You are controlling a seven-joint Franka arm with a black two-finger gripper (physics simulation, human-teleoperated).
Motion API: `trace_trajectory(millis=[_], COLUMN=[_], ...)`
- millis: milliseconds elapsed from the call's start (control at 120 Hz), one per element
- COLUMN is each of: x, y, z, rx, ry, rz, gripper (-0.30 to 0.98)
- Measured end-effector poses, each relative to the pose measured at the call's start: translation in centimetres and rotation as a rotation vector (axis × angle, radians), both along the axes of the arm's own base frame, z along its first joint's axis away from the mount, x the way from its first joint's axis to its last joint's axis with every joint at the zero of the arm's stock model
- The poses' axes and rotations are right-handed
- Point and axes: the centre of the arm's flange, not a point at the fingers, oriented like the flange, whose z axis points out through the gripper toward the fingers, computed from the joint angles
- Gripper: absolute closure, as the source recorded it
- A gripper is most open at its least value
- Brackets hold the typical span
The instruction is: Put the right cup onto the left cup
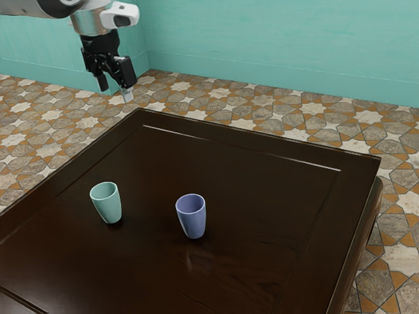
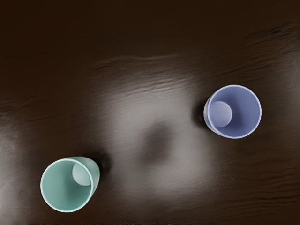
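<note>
High above the table's far corner, at the upper left of the exterior view, my gripper (image 1: pixel 114 89) hangs open, its two fingertips apart with nothing between them. A green cup (image 1: pixel 108 204) stands upright on the dark table, toward the exterior view's left. The blue-violet cup (image 1: pixel 192 217) is upright too, a gap away toward the exterior view's right. From above, in the wrist view, the green cup (image 2: pixel 66 185) and the blue-violet cup (image 2: pixel 233 111) both show empty insides. Neither cup touches the gripper.
The dark wooden table (image 1: pixel 249 163) has a thin pale inlaid line near its far edge. Bare tabletop lies between the two cups. A patterned tile floor (image 1: pixel 386 229) and a turquoise wall (image 1: pixel 275 46) lie beyond the table.
</note>
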Motion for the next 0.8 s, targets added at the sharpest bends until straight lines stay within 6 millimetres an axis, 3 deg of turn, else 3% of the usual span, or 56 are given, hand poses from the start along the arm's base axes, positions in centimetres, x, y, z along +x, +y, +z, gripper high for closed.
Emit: trace_trajectory(millis=[167,217,350,433,508,642,800], x=[0.1,0.6,-0.3,0.5,1.2,3.2,3.6], y=[-0.6,-0.7,-0.8,-1.0,-2.5,-8.8,-8.9], z=[-0.5,-3.1,-11.2,-15.1,-17.2,-21.4,-24.4], rx=[-0.001,-0.012,-0.041,-0.047,-0.048,-0.053,-0.061], ry=[0.014,0.049,0.125,0.138,0.121,0.108,0.090], rz=[-0.016,-0.017,0.009,0.033,0.032,-0.036,0.002], gripper=[0.00,0.00,0.00,0.00,0.00,0.00,0.00])
